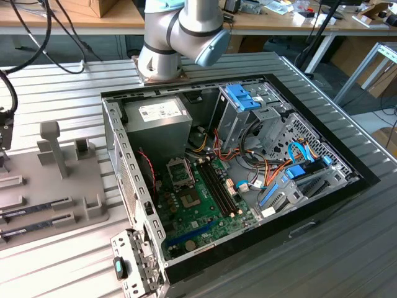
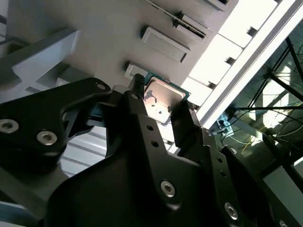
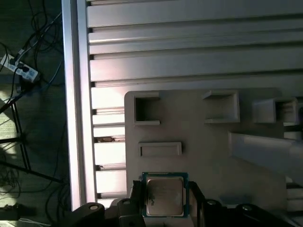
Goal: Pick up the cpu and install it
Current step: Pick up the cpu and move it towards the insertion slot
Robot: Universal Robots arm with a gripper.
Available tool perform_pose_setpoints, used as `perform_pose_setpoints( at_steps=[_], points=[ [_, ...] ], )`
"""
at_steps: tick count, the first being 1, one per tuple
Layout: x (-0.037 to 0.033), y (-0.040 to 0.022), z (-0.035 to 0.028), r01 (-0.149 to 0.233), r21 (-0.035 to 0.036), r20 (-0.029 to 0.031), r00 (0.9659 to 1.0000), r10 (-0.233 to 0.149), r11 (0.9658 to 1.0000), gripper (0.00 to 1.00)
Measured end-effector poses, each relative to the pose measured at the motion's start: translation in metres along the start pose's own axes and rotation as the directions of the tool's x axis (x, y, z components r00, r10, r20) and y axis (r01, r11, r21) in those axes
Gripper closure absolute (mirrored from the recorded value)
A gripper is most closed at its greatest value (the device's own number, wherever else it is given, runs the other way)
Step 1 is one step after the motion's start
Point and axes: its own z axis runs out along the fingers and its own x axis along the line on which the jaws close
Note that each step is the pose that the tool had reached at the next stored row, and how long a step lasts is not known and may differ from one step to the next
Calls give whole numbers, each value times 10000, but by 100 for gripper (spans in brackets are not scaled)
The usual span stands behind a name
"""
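Observation:
The cpu (image 3: 164, 195) is a small square chip with a silvery top and a thin green rim, held in the air above the grey fixture plate (image 3: 203, 151). My gripper (image 3: 164, 198) has a black finger against each of two opposite sides of it. The second wrist view shows the same hold: the cpu (image 2: 162, 98) sits between the fingertips (image 2: 182, 113) of my gripper (image 2: 158, 101). In the exterior view the open computer case (image 1: 124, 180) holds the green motherboard with its bare cpu socket (image 1: 180, 172). My gripper's dark body (image 1: 4, 139) is at the exterior view's far left.
The grey fixture plate (image 1: 62, 186) carries upright holders and two dark memory sticks (image 1: 37, 208). Inside the case are a power supply (image 1: 158, 118), a blue-tabbed drive cage (image 1: 243, 99) and loose cables. The arm's base (image 1: 162, 59) stands behind the case on the ribbed metal table (image 1: 335, 248).

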Motion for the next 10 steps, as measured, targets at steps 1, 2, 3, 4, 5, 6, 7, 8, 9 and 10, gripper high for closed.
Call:
perform_pose_setpoints(
  at_steps=[1,2,3,4,5,6,7,8,9,10],
  points=[
    [0,1,-43,0,-2,1,10000,0,10000,53],
    [0,2,-98,0,-4,0,10000,0,10000,53],
    [0,4,-143,0,-5,0,10000,0,10000,53],
    [1,5,-206,0,-7,0,10000,0,10000,53],
    [1,6,-255,0,-8,-1,10000,0,10000,53],
    [1,8,-333,0,-10,-1,10000,0,10000,53],
    [2,10,-405,0,-13,-1,10000,0,10000,53],
    [2,12,-471,0,-14,-1,10000,0,10000,53],
    [2,13,-511,0,-15,-1,10000,0,10000,53],
    [2,14,-552,0,-17,0,10000,0,10000,53]
  ],
)
